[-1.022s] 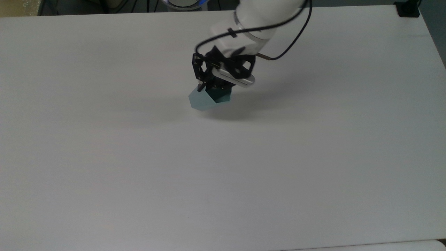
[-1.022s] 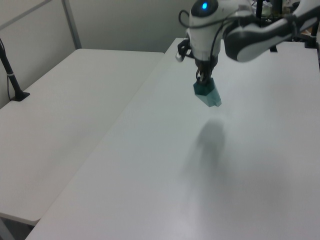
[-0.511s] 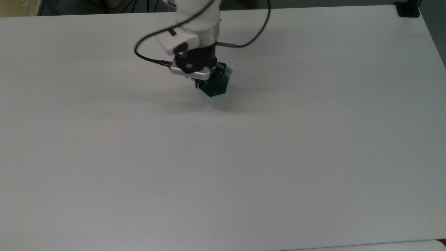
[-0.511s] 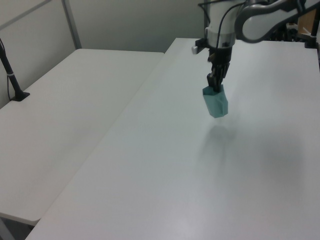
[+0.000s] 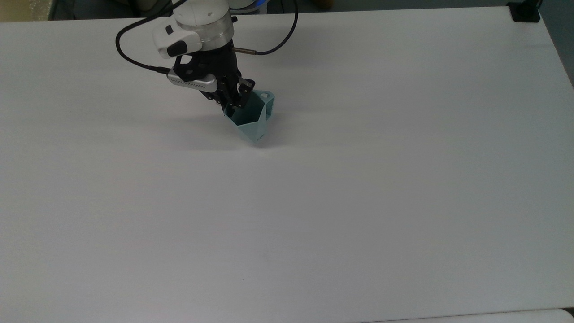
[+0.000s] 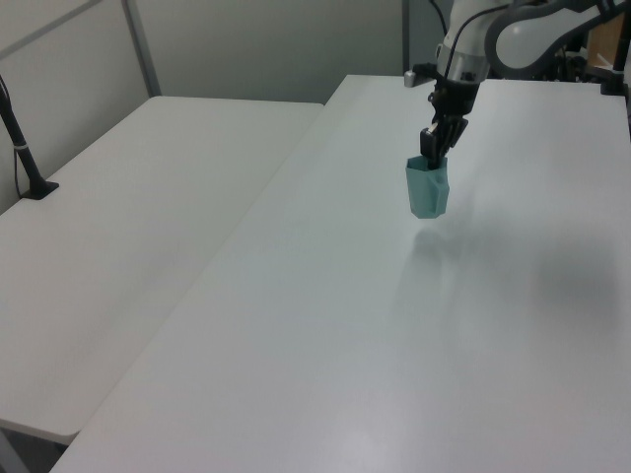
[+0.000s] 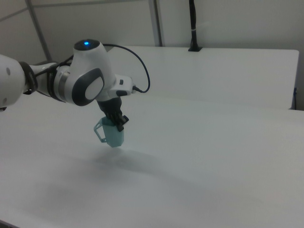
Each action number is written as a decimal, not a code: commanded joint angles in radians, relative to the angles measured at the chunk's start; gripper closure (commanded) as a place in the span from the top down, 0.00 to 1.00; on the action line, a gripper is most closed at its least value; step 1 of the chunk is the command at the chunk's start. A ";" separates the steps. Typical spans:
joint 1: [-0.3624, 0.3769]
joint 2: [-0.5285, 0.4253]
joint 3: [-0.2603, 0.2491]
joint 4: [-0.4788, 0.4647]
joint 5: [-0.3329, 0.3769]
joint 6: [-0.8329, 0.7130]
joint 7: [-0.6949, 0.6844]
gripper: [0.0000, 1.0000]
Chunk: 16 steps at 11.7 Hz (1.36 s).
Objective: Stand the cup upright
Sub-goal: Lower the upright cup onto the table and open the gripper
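Observation:
The pale teal faceted cup hangs nearly upright with its mouth up and its narrow base in the air above the white table. Its small handle tab sticks out at the rim. My gripper reaches down from above and is shut on the cup's rim wall, one finger inside the mouth. In the left view the cup hangs below the gripper. In the right view the cup sits under the gripper, its handle loop toward the right view's left.
A second white table adjoins on the left view's left, with a black clamp post on it. A black cable loops from the wrist. A black mount sits at the top view's far right corner.
The arm swung toward the top view's left and turned the held cup from tilted on its side to mouth-up, lowering it toward the table.

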<state>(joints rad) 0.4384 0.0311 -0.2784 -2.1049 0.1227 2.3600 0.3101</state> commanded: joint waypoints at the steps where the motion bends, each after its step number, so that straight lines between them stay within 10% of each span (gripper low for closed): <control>1: -0.012 -0.010 0.001 -0.043 0.029 0.041 -0.034 0.00; 8: -0.021 0.036 0.001 -0.035 0.031 0.081 -0.032 0.00; 13: -0.033 0.036 0.001 -0.029 0.034 0.068 -0.032 0.78; 16: -0.032 0.029 0.001 -0.007 0.032 0.021 -0.032 1.00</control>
<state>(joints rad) 0.4063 0.0798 -0.2785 -2.1264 0.1283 2.4179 0.3059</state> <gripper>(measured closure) 0.181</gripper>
